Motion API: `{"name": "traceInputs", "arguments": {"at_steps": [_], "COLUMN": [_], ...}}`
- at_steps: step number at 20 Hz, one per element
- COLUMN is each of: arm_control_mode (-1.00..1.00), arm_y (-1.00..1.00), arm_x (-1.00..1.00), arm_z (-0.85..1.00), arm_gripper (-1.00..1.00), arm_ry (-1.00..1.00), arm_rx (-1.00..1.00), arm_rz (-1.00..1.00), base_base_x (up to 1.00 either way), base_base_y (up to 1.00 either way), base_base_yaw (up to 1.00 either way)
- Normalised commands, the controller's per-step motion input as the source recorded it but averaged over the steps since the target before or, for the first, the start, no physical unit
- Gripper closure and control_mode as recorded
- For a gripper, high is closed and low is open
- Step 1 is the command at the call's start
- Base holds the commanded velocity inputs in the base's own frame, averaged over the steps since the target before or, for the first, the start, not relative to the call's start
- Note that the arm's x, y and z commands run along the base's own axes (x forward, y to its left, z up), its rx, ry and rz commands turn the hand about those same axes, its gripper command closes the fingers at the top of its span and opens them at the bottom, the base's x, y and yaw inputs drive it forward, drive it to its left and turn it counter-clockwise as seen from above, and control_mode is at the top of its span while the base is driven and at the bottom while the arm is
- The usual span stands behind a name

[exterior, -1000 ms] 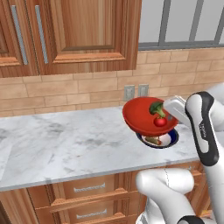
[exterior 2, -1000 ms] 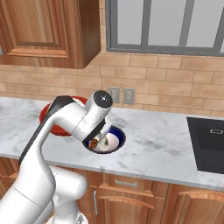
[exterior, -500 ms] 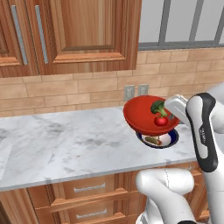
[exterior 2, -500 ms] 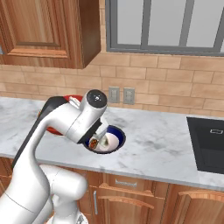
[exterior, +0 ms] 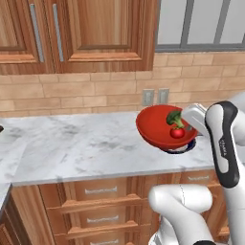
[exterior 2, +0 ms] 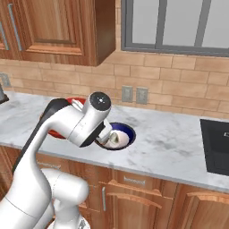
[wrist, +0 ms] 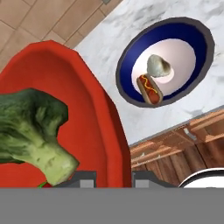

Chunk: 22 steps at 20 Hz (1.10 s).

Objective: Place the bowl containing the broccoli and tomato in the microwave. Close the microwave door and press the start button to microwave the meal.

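Left base view: the red bowl [exterior: 162,128] is up in the air, just above the marble counter [exterior: 72,143], tilted a bit with its open side facing the camera. The broccoli [exterior: 174,117] and the little tomato [exterior: 177,132] sit inside it near the right rim, the tomato just below the broccoli. The gripper [exterior: 191,128] is at that right rim, coming off the white arm [exterior: 224,143]. Directly under the red bowl the edge of a blue bowl [exterior: 181,149] peeks out on the counter. Two wall outlets [exterior: 156,96] are on the brick behind it.

Right base view: the arm [exterior 2: 71,127] covers most of the red bowl [exterior 2: 57,133], so just a red sliver shows at the arm's left side. The blue bowl [exterior 2: 120,136] sits on the counter [exterior 2: 170,145] right beside the arm's wrist, with something pale in it.

Hand view: the jaws are pinching the red bowl's [wrist: 94,113] rim, one dark fingertip on each side of the wall. The broccoli [wrist: 35,131] is big and close inside the bowl. Past the rim, the blue bowl [wrist: 131,57] lies on the counter [wrist: 109,30] holding a hot dog [wrist: 149,89] and a pale lump [wrist: 158,66] touching it.
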Motion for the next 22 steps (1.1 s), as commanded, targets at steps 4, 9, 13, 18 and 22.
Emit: {"name": "traceInputs", "arguments": {"at_steps": [4, 9, 13, 18, 22], "arm_control_mode": [1.00, 1.00, 1.00, 1.00, 1.00], "arm_y": [0.00, 0.00, 0.00, 0.00, 0.00], "arm_x": [0.00, 0.00, 0.00, 0.00, 0.00], "arm_z": [0.00, 0.00, 0.00, 0.00, 0.00], "arm_gripper": [1.00, 1.00, 1.00, 1.00, 1.00], "arm_ry": [0.00, 0.00, 0.00, 0.00, 0.00], "arm_rx": [0.00, 0.00, 0.00, 0.00, 0.00], "arm_rz": [0.00, 0.00, 0.00, 0.00, 0.00], "base_base_x": [-0.37, -0.07, -0.03, 0.00, 0.00], "base_base_y": [-0.37, -0.48, -0.43, -0.34, -0.16], "base_base_yaw": [0.36, 0.43, 0.55, 0.69, 0.83]}}
